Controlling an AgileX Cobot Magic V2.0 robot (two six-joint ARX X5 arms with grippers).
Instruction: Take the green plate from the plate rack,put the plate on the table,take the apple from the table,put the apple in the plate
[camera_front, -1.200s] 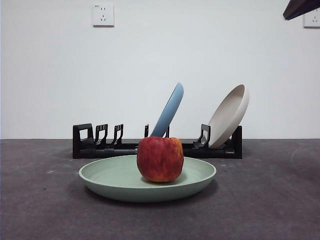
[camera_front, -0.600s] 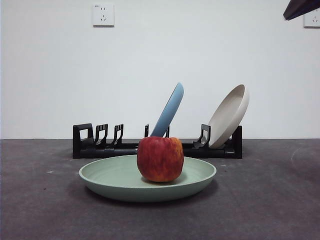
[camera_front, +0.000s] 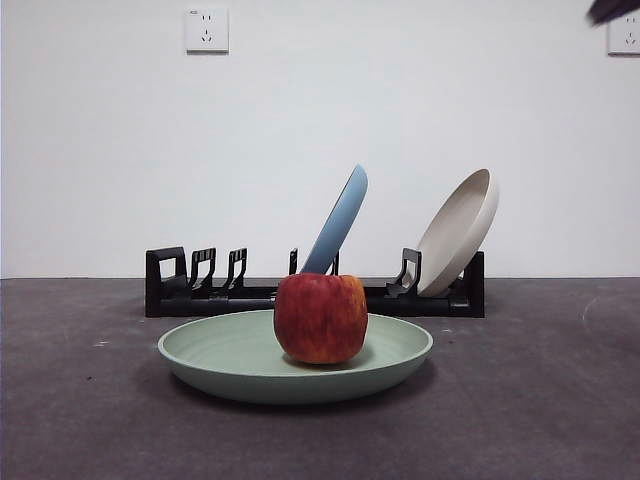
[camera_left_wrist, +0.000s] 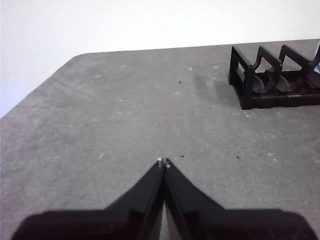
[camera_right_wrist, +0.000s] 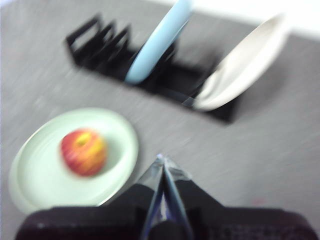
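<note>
Resting at the centre of the green plate (camera_front: 240, 362), the apple (camera_front: 320, 318) sits upright, plate flat on the table (camera_front: 80, 420) at 6 o'clock of the plate rack (camera_front: 180, 290). Blue plate (camera_front: 340, 220) and beige plate (camera_front: 462, 228) slotted and leaning in that rack. Left gripper (camera_left_wrist: 163, 163) over bare table, jaws together, empty. Right gripper (camera_right_wrist: 161, 159) high above, jaws together, empty, view blurred. Judged complete: best to lift straight clear, away from plate and rim, without nudging either.
</note>
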